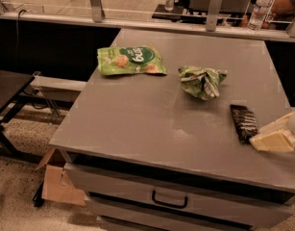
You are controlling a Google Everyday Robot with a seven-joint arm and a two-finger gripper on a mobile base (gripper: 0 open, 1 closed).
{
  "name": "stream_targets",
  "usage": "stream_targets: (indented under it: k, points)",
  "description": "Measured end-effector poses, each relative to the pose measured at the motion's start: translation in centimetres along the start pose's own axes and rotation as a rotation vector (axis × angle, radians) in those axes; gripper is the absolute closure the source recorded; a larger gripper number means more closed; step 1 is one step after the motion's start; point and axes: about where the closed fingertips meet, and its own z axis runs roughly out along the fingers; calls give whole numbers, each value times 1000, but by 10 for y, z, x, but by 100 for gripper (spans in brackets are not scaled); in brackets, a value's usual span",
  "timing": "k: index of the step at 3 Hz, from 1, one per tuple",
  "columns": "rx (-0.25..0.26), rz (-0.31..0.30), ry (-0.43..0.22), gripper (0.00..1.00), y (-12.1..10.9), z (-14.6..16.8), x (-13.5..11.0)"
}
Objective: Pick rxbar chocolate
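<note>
- A cardboard box (58,184) sits on the floor, under the near left corner of the grey table (137,124). One flap is up, but I cannot see what is inside.
- The front of the table has a drawer (118,189) with a dark handle (169,201). It is pushed in, so what it holds is hidden.
- The gripper (258,134) is at the near right side of the table, low over the top. Its two pale fingers (274,141) look apart, with the near end of the bar between their tips.
- The rxbar chocolate (244,123) lies flat on the table's near right part, with its near end between the fingertips (it is the little black bar with white letters). I cannot tell if a finger touches it.
- I think the step now is closing the fingers on the bar. No grab has been made yet.
- Next, I think the gripper should finish squeezing the bar's end, then lift. The bar is flat and shiny, so it may slip.
- The crumpled green-and-white wrapper (201,81) is near the middle of the table, farther back. It is not the one to pick.
- The green snack bag (131,60) lies flat at the far left of the table, well apart from the bar.
- Past the far edge of the table stand two water bottles (260,4).
</note>
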Motion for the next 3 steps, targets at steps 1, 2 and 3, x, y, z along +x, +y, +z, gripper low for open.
stream_targets:
  k: [1, 2, 3]
  points:
    - [0, 0, 0, 100, 0, -1, 0]
    - [33, -75, -66, 100, -4, -21, -38]
    - [50, -127, -125, 100, -5, -39, -62]
